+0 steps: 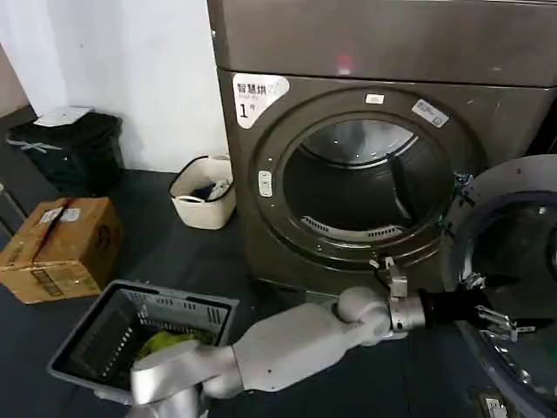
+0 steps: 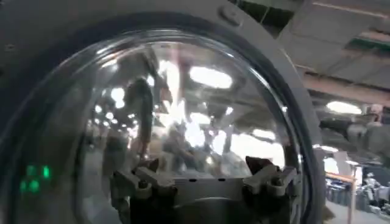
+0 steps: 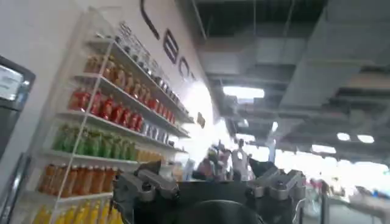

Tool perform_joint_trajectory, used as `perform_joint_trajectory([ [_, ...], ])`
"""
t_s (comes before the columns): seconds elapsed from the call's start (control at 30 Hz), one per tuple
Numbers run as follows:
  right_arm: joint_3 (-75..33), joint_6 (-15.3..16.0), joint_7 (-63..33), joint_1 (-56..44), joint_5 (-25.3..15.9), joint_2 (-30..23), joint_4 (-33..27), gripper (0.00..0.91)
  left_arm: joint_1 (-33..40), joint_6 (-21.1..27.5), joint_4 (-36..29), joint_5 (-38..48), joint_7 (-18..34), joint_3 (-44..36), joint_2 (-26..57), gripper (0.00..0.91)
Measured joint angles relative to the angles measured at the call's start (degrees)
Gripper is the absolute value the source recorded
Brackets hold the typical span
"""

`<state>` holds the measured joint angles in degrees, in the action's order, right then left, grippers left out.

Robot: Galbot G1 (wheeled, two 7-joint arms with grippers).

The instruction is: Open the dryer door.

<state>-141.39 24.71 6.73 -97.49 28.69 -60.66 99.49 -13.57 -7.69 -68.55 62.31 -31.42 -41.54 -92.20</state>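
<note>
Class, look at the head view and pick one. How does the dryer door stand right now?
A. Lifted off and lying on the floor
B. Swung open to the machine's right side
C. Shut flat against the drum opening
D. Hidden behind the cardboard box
B: the dryer door hangs swung out at the right, leaving the drum opening of the dryer uncovered, with the left gripper reaching to the door.

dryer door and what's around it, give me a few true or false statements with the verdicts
1. The round chrome-ringed dark glass dryer door is swung open, away from the drum opening. True.
2. The left gripper is at the open door. True.
3. The brown-grey metallic dryer has clothes piled in its drum. False: no clothes are seen in the drum.
4. The white laundry basket stands on top of the dryer. False: it is on the floor, to the dryer's left.
5. A brown cardboard box lies on the dark floor. True.
</note>
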Motion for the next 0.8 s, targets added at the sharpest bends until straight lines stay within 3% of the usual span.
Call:
perform_joint_trajectory([
  [0.8, -2.61, 0.31, 0.87, -0.72, 0.98, 0.49, -0.89, 0.907, 1.68, -2.27, 8.49, -3.89, 0.55, 1.02, 0.01, 0.907],
])
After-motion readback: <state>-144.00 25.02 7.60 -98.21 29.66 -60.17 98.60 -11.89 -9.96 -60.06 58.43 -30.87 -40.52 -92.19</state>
